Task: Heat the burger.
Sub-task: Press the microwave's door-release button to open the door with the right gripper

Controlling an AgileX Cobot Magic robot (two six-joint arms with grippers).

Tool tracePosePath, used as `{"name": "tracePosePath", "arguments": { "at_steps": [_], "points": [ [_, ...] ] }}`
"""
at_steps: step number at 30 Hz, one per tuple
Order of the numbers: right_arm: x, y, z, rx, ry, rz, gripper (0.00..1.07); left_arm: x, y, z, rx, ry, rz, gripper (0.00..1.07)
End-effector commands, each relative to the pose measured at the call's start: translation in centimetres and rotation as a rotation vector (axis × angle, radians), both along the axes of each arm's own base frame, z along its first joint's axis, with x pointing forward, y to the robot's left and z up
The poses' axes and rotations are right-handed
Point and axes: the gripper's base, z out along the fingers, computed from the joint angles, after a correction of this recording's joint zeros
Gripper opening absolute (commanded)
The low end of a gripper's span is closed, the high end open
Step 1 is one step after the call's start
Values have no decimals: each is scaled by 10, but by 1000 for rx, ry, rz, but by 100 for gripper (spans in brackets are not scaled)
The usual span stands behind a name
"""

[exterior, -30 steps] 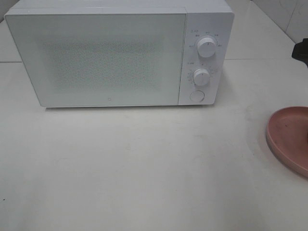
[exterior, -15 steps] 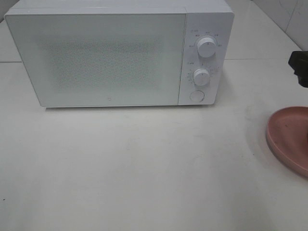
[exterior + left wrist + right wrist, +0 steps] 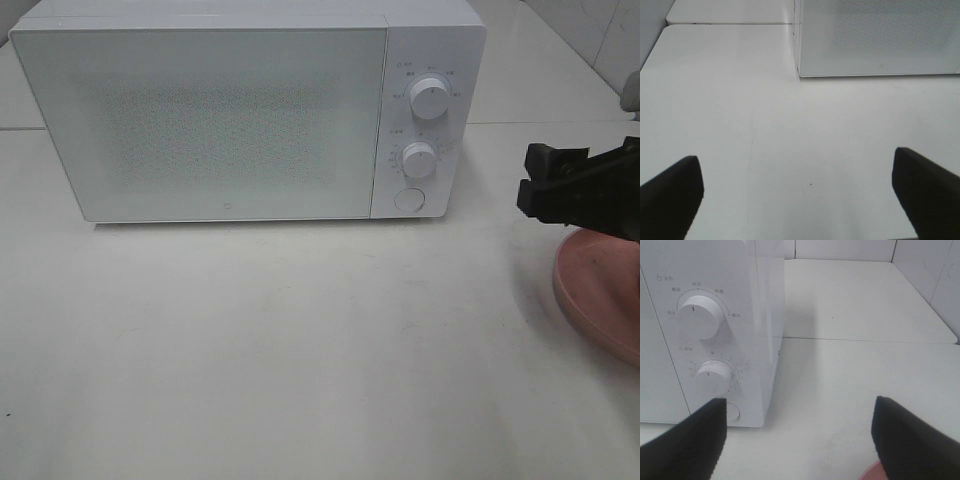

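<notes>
Since the burger is likely still on the plate (the pink plate (image 3: 600, 285) at the right edge of the overhead frame holds a reddish item, cut off by the frame, outside the shut microwave (image 3: 430, 40), whose frosted door I cannot see through), the risk is that the right gripper (image 3: 530, 178), fingers spread wide on nothing at the plate's upper rim, sets the lower dial (image 3: 419, 160) and runs the microwave empty. The right wrist view alone gives the dial markings up close. The left wrist view alone shows the left gripper (image 3: 796, 162), spread wide and empty over the table (image 3: 790, 125) near the microwave's front corner.
</notes>
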Motion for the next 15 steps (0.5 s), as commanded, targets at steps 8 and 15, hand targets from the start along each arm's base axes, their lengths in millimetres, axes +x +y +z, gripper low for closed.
{"name": "tracePosePath", "arguments": {
  "at_steps": [8, 15],
  "points": [
    [-3, 25, -17, -49, -45, -33, 76, -3, 0, 0, -4, -36, -10, 96],
    [-5, 53, -31, -74, -13, 2, 76, -3, 0, 0, -4, -36, -10, 96]
  ]
}}
